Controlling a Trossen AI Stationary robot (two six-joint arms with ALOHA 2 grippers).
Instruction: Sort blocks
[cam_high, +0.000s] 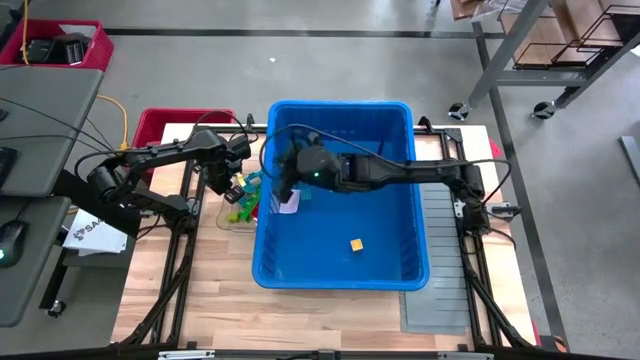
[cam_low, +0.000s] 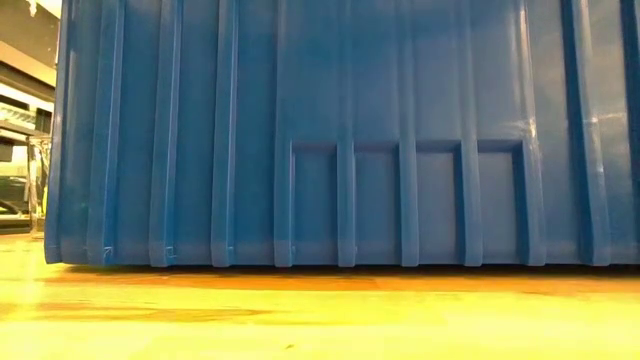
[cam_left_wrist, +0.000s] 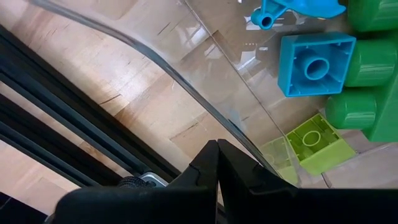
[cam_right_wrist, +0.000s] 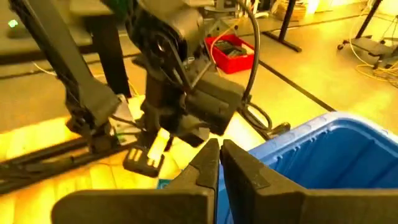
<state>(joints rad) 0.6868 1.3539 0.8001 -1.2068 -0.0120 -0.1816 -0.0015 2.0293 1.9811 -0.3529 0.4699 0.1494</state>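
Observation:
A big blue bin (cam_high: 340, 105) fills the table's middle and blocks the low view (cam_low: 340, 130). One yellow block (cam_high: 355, 244) lies on the bin's floor. Left of the bin stands a clear tray (cam_high: 228, 215) holding green and teal blocks (cam_high: 243, 208), which show close up as a teal block (cam_left_wrist: 314, 64) and a lime block (cam_left_wrist: 311, 140). My left gripper (cam_high: 236, 186) is shut, pointing down at the tray's rim (cam_left_wrist: 168, 74). My right gripper (cam_high: 283, 190) hangs high over the bin's left wall, shut (cam_right_wrist: 219, 149), with nothing visible between its fingers. My left gripper's shut fingertips (cam_left_wrist: 208, 155) come from above and stand right at the clear tray's rim (cam_left_wrist: 249, 146). Whether they touch it I cannot tell.
Grey divider panels (cam_high: 440, 250) lie on the table right of the bin. A red crate (cam_high: 180, 125) stands behind the left arm, another (cam_high: 60, 45) at the far left. Black frame rails (cam_left_wrist: 74, 124) run along the table beside the tray.

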